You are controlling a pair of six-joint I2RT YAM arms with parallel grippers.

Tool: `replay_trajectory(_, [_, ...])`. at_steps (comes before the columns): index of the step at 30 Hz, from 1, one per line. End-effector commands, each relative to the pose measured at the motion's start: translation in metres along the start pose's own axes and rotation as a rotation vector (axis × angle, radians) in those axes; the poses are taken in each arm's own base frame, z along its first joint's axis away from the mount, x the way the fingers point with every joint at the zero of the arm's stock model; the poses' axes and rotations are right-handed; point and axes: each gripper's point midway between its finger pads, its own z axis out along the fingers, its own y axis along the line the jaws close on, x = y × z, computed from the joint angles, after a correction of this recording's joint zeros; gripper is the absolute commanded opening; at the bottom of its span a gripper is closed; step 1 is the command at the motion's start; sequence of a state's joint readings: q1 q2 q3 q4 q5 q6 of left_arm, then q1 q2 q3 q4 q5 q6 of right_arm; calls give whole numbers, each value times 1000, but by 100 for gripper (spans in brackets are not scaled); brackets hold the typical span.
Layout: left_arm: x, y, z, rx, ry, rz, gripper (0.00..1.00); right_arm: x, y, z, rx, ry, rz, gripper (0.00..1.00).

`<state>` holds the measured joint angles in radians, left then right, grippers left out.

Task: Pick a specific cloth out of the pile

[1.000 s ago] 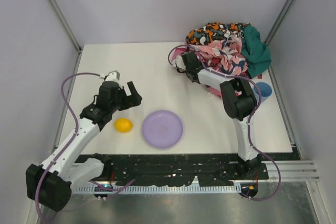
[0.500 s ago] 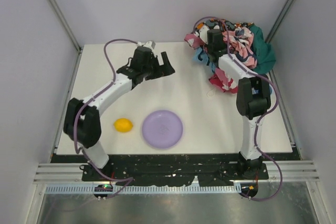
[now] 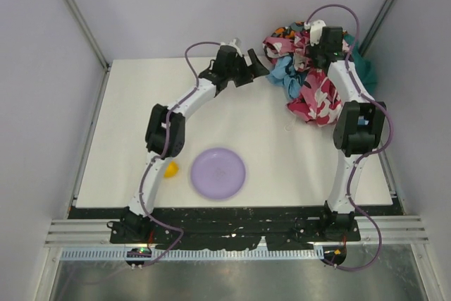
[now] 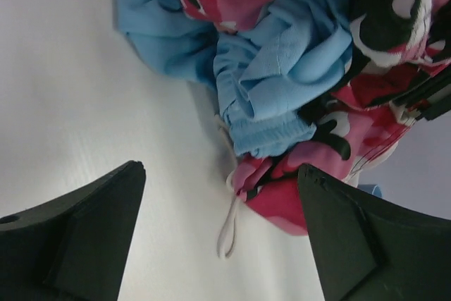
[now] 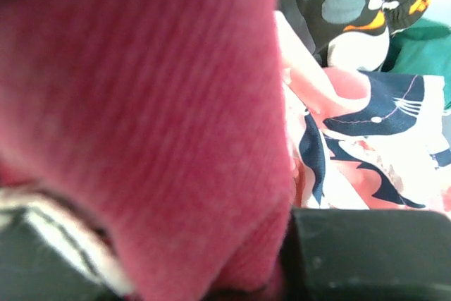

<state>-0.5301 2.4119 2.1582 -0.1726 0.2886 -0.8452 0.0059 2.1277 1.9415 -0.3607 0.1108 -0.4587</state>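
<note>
The light blue cloth (image 3: 285, 72) lies at the left foot of the pile (image 3: 317, 93) in the back right corner. The left wrist view shows the blue cloth (image 4: 282, 68) bunched under pink camouflage fabric (image 4: 331, 167), with a white drawstring loop (image 4: 229, 227) on the table. My left gripper (image 3: 255, 67) is open just left of the blue cloth, and nothing is between its fingers (image 4: 84, 237). My right gripper (image 3: 311, 48) is raised over the pile and shut on a pink camouflage cloth (image 5: 141, 118), which fills its view.
A purple plate (image 3: 218, 173) sits near the front middle of the table. A yellow lemon (image 3: 170, 169) peeks out from behind the left arm. A dark teal cloth (image 3: 364, 68) and an orange-and-dark piece (image 3: 282, 34) lie at the back of the pile, against the right and back walls.
My left arm swung from beside the lemon out to the far side, up to the pile. My right gripper rose with the pink cloth, uncovering the blue cloth.
</note>
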Motion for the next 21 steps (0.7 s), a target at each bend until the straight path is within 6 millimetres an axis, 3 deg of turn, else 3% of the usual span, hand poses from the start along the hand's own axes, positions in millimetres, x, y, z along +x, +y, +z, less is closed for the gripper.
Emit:
replay_trajectory(1, [-25, -56, 24, 261, -74, -89, 92, -14, -35, 0, 4, -88, 111, 20])
replay_trajectory(4, [-25, -76, 36, 339, -114, -93, 92, -11, -29, 2, -38, -93, 81, 21])
replay_trajectory(9, [-15, -72, 57, 297, -190, -92, 95, -2, -19, 2, -81, -90, 39, 21])
replay_trajectory(18, [-1, -108, 58, 348, -214, -50, 79, -7, -8, -3, -139, -126, 63, 22])
replay_trajectory(21, [3, -100, 59, 254, -240, -19, 70, -4, -8, -3, -130, -117, 74, 22])
